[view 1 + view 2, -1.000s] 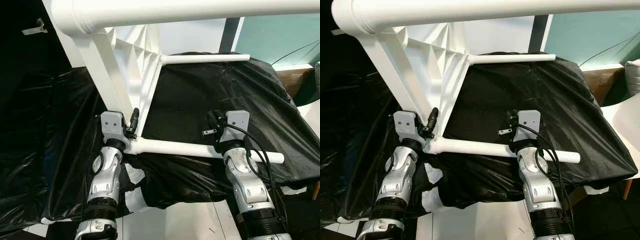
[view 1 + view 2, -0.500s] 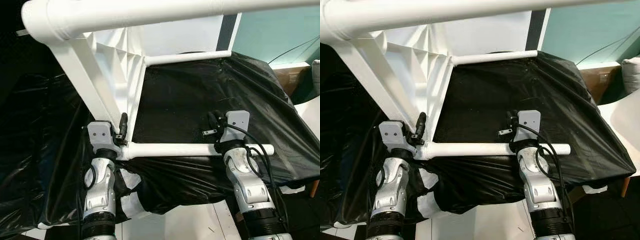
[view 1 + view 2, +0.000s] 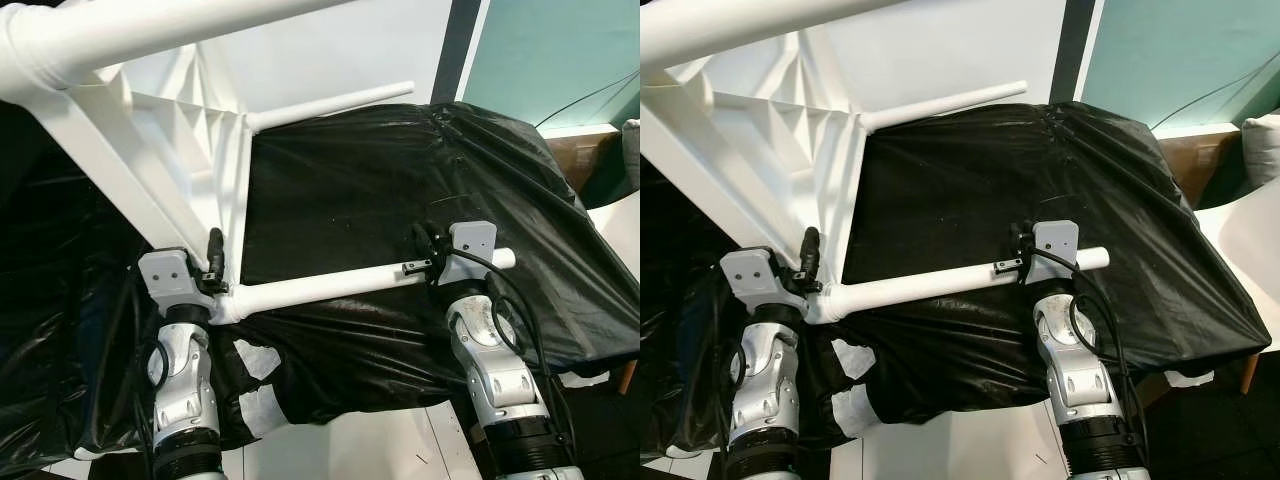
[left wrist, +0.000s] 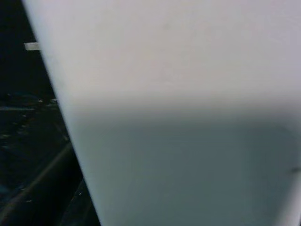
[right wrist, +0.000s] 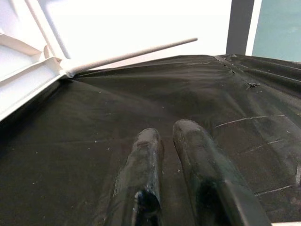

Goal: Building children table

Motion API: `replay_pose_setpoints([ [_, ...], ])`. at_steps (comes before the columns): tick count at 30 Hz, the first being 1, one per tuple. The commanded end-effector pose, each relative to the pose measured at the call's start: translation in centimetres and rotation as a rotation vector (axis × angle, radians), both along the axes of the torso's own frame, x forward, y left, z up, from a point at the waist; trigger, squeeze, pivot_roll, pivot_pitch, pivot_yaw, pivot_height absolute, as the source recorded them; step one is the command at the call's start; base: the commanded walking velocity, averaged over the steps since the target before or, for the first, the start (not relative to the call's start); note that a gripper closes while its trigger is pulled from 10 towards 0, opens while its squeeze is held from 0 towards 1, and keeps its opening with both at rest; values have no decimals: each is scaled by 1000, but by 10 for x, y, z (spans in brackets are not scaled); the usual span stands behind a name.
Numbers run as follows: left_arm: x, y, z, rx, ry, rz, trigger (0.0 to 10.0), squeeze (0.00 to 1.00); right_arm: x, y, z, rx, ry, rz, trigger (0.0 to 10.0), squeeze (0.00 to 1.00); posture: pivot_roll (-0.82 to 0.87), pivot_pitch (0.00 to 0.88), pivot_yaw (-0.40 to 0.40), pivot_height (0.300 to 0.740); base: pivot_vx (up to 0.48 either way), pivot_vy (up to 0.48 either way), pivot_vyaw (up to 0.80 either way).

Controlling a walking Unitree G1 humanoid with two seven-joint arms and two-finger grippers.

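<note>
Two silver jointed arms are showing black bands near the elbows and grey box-shaped wrist housings. Black cables are looping along the right arm (image 3: 495, 365) and left arm (image 3: 183, 385). The right gripper (image 5: 169, 136) is showing two long, glossy black fingers.

Table frame (image 3: 190, 150) tipped over sheet (image 3: 400, 180); left claw (image 3: 213, 262) at corner, right claw (image 3: 428, 245) beside near leg (image 3: 330, 283).

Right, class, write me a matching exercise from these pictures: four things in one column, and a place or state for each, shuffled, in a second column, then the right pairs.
1. left gripper
2. right gripper
3. black sheet
4. far table leg

A. covers the work surface
B. fingers close together, pointing over the sheet
C. at the corner joint of the white table frame
D. sticks out over the sheet's far edge

Pairs: 1-C, 2-B, 3-A, 4-D
</note>
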State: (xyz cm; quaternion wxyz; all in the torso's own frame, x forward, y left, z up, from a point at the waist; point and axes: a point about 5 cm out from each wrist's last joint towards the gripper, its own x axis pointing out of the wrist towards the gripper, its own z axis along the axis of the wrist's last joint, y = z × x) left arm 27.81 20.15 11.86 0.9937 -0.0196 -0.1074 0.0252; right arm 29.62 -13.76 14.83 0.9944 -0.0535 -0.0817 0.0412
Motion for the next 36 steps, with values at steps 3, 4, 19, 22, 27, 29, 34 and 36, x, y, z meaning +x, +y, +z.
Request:
replay_pose_setpoints([
  [3, -35, 36, -44, -102, 180, 519, 0, 0, 0, 0, -2, -1, 12, 4, 10000, 0, 82, 0, -12, 740, 0, 0, 0],
  [4, -37, 34, -44, -97, 167, 485, 0, 0, 0, -1, -2, -1, 12, 3, 10000, 0, 82, 0, -12, 740, 0, 0, 0],
  [19, -41, 11, -41, -61, 105, 216, 10000, 1000, 0, 1, -3, 3, 17, 3, 10000, 0, 91, 0, -5, 740, 0, 0, 0],
  [22, -41, 11, -40, -58, 102, 216, 10000, 1000, 0, 1, -4, 3, 17, 2, 10000, 0, 91, 0, -4, 740, 0, 0, 0],
  [27, -44, 2, -33, 73, 39, 124, 10000, 0, -1, 0, -4, 3, 18, -4, 10000, 0, 89, 0, -2, 740, 0, 0, 0],
  [29, -46, -9, -25, 96, -14, 66, 10000, 0, -3, 0, -5, 1, 22, -3, 10000, 0, 89, 0, -3, 740, 0, 0, 0],
  [34, -46, -22, -9, 103, -96, -21, 10000, 0, -4, 0, -7, -3, 27, -1, 10000, 0, 90, 0, -5, 740, 0, 0, 0],
  [36, -43, -31, 3, 105, -151, -87, 10000, 0, -5, 0, -8, -6, 32, -2, 10000, 0, 94, 0, -11, 740, 0, 0, 0],
])
